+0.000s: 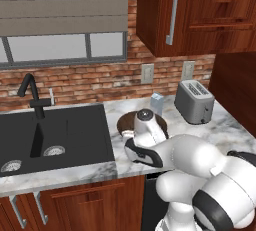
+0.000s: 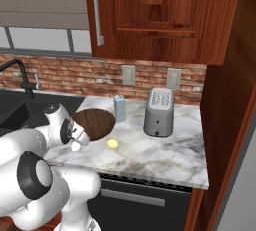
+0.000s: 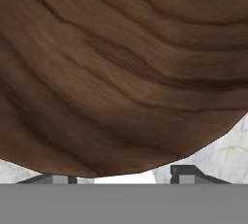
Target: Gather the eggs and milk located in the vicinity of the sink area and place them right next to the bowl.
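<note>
Pincer: pincer (image 3: 123,173) hangs low at the near rim of the bowl (image 2: 95,123), its two dark tips parted with something white between them; nothing is held.
Egg: the egg (image 2: 113,144) lies on the marble just beside the bowl, on the side toward the counter's front edge. By the look of it, that half of the job is done.
Milk: the milk (image 2: 119,108) stands upright near the back edge of the counter, close behind the bowl, between it and the toaster (image 2: 159,111). Whether it touches the bowl I cannot tell.
Sink: the sink (image 1: 50,137) fills the counter's left end; neither item is in it.
Step in hand: closing on the bowl's near rim, I judge.
Next move: grip the rim without nudging the egg, then check whether the milk needs bringing closer.
</note>
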